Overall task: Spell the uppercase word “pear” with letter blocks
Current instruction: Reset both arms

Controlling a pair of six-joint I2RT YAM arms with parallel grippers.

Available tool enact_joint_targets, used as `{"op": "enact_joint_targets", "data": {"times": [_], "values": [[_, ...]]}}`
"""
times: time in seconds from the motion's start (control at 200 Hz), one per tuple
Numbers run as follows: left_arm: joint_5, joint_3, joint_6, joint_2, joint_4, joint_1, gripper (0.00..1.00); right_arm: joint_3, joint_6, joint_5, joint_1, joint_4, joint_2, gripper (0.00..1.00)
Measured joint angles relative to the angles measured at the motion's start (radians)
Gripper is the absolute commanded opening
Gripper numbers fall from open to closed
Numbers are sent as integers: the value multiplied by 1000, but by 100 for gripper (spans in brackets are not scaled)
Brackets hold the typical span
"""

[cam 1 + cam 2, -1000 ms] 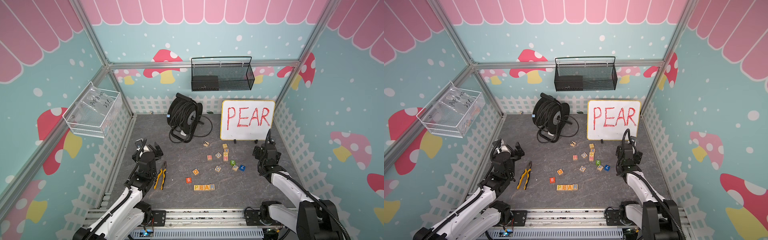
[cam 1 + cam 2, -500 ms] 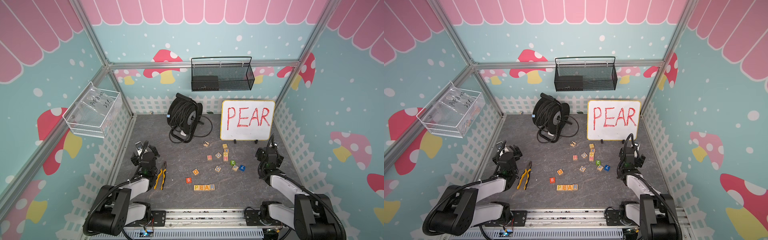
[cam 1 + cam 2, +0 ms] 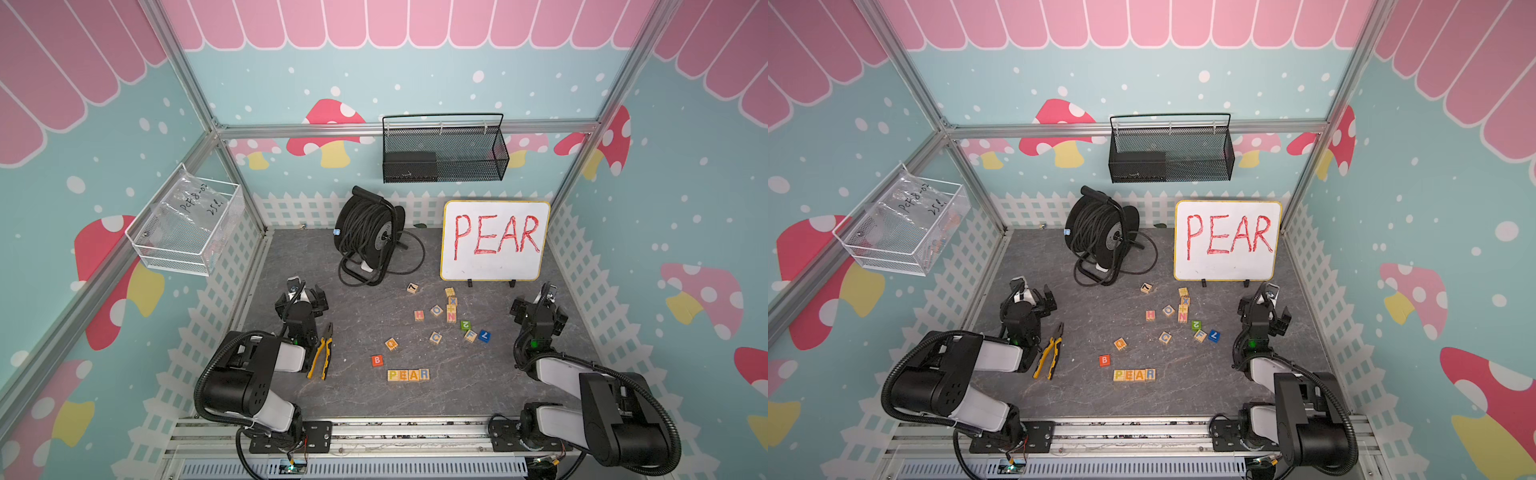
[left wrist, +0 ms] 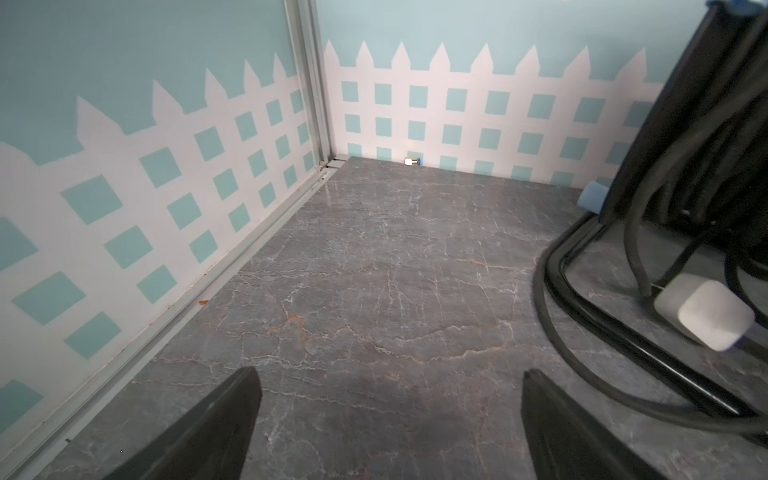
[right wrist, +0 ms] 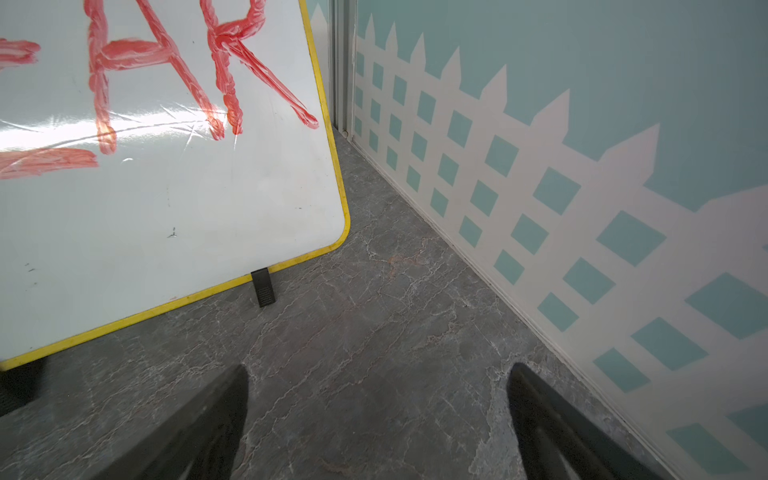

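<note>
While the letter blocks (image 3: 408,375) are lined up well clear of the spread, empty left hand (image 4: 388,374) and right hand (image 5: 379,370), they could be scattered by a stray sweep.

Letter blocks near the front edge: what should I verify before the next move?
1. The letter blocks read P, E, A, R in one row, matching the whiteboard: ok.
2. The row shows no visible gaps between blocks: ok.
3. The left pincer is open and empty: ok.
4. The right pincer is open and empty: ok.
5. The red B block lies apart from the row: ok.
6. Both arms are away from the row: ok.
</note>
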Motion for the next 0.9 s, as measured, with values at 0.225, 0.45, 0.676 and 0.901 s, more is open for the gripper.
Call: {"op": "enact_joint_targets", "data": {"times": [0.225, 0.45, 0.676, 0.901], "values": [[40, 57, 11, 3, -46, 5, 100, -19, -54, -40, 0, 151, 48, 99], [52, 61, 11, 3, -67, 6, 100, -53, -86, -140, 0, 338, 138, 100], [55, 61, 11, 3, -71, 7, 100, -65, -131, -248, 0, 431, 174, 99], [55, 61, 11, 3, -72, 12, 100, -79, -162, -300, 2, 521, 256, 100]]}}
